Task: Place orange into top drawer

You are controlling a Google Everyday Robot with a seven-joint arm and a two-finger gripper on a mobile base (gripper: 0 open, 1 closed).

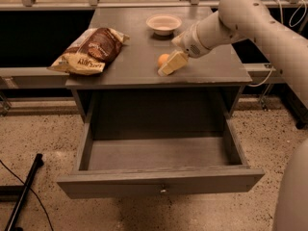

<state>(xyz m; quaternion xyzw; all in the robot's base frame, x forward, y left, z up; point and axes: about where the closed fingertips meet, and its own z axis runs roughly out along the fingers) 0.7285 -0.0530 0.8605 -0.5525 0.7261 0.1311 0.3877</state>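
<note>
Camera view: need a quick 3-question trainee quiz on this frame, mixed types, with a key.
1. True or false: the orange already lies in the drawer.
2. Where is the gripper? A) inside the drawer B) low over the tabletop, right beside the orange C) down at the floor
3. Fill in: at the tabletop's left edge in this view lies a brown snack ___.

Key
1. False. It sits on the tabletop; the drawer is pulled open with nothing visible in it.
2. B
3. bag
</note>
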